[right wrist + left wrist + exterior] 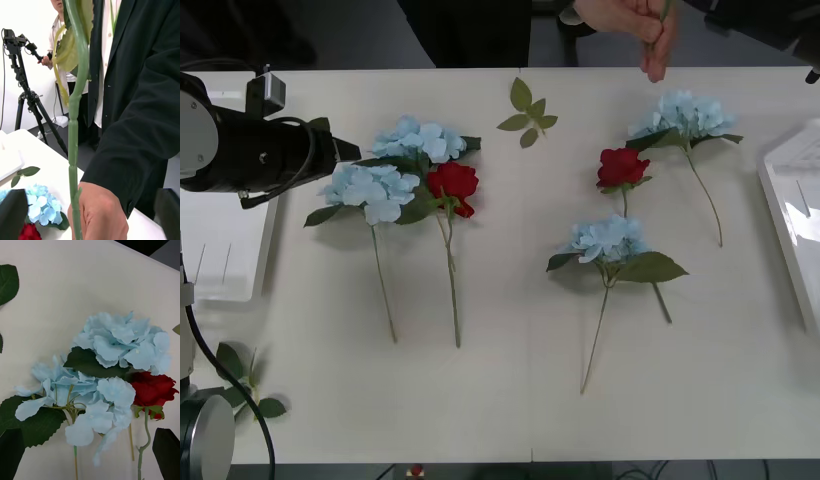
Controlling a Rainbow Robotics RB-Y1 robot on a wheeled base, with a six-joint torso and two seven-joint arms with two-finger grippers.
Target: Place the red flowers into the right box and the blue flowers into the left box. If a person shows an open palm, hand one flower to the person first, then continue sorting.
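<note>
Handover under way: right hand [90, 225], fingers spread wide, flanks green stem [73, 150] the person's hand [99, 213] grips beyond the bench [510, 390]; left hand [90, 465], open, hovers over blue flowers [112, 352]; best withdraw slowly, straight.

On the surface [510, 400], two blue flowers [375, 190] lie side by side toward the left, one just behind the other, with a red flower [452, 183] touching them on their right. Right of centre, another red flower [622, 167] lies just behind a blue flower [610, 240], and a further blue flower [683, 115] lies behind and right of both. A loose leaf sprig [526, 112] lies near the far edge (about mid-width). The right box [792, 200] sits at the right edge, the left box [220, 250] at the left edge.
</note>
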